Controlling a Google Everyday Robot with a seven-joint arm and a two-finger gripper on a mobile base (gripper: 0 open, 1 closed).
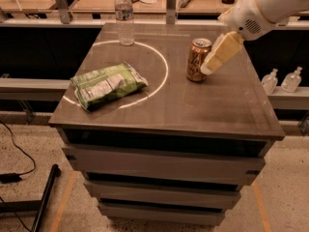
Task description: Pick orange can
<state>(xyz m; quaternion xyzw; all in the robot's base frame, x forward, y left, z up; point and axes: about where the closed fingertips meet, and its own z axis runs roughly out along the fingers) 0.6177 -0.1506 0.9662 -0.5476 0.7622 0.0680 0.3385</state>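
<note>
The orange can point(195, 61) stands upright on the dark table top point(212, 108), right of centre, copper-coloured with a silver top. My gripper point(209, 66) comes in from the upper right on a white arm point(263, 6). Its cream-coloured end slants down to the can's right side and overlaps its right edge in the camera view. Whether it touches the can does not show.
A green snack bag point(107, 85) lies at the left on a white circle marked on the table. A clear water bottle point(124, 17) stands at the back left. Two small bottles point(281, 80) sit on a ledge to the right. Cluttered benches run behind.
</note>
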